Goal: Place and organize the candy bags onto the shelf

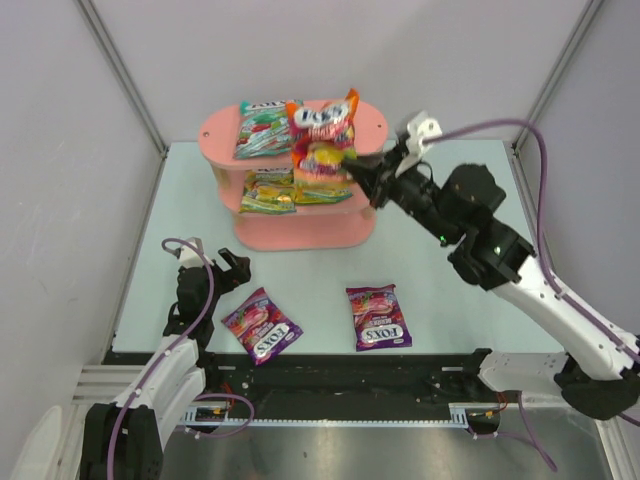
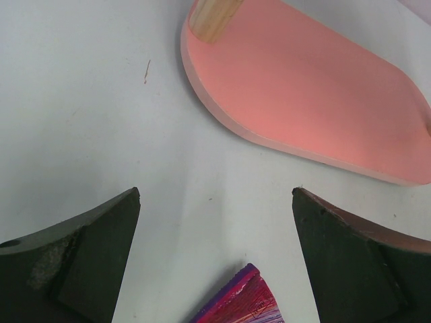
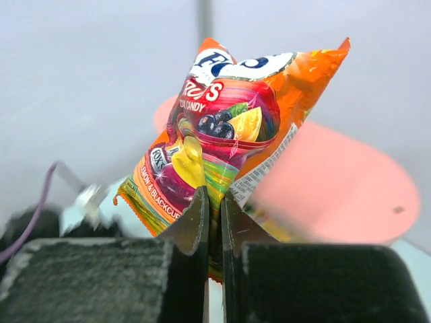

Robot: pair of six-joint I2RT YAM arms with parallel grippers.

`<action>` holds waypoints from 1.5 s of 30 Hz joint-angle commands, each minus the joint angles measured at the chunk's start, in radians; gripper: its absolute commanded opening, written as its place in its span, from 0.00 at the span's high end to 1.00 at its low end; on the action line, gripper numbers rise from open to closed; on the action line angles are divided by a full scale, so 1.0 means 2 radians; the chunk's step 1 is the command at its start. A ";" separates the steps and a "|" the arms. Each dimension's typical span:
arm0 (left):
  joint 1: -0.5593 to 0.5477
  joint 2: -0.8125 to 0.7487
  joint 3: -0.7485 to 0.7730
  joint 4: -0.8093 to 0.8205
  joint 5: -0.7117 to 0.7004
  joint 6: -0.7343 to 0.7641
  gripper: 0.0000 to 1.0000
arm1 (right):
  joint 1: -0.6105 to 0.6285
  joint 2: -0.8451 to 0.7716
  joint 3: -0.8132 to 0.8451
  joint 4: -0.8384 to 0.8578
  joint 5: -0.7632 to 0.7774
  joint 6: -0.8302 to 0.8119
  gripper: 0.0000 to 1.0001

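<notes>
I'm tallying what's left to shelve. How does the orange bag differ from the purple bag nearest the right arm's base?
The orange bag is pinched upright in the right gripper, up by the shelf; the purple bag lies flat on the table, untouched. The orange bag looks bent and creased; the purple bag lies smooth. Both are glossy FOX'S packets.

From above, the light is bright, even and diffuse, and the bench shows only faint, soft shadows around the shelf. At my left tool the dark fingers look underexposed against the pale bench, and the pink board above them is slightly soft. At my right tool the red-orange bag is sharp with a glossy sheen. The shelf behind it is blurred and the walls wash out pale.
</notes>
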 commanded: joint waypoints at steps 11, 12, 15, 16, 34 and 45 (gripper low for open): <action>0.004 -0.003 0.011 0.014 0.003 -0.007 0.00 | -0.163 0.179 0.237 -0.075 -0.059 0.100 1.00; 0.005 -0.003 0.012 0.014 0.002 -0.008 0.00 | -0.168 0.183 0.238 -0.079 -0.075 0.103 1.00; 0.005 -0.003 0.012 0.014 0.003 -0.008 0.00 | -0.190 0.194 0.244 -0.083 -0.117 0.122 1.00; 0.004 -0.003 0.012 0.014 0.003 -0.008 0.00 | -0.200 0.200 0.245 -0.083 -0.128 0.133 1.00; 0.004 -0.003 0.012 0.014 0.003 -0.009 0.00 | -0.208 0.242 0.242 -0.065 -0.178 0.165 1.00; 0.004 -0.003 0.012 0.014 0.002 -0.009 0.00 | -0.206 0.254 0.239 -0.057 -0.193 0.174 1.00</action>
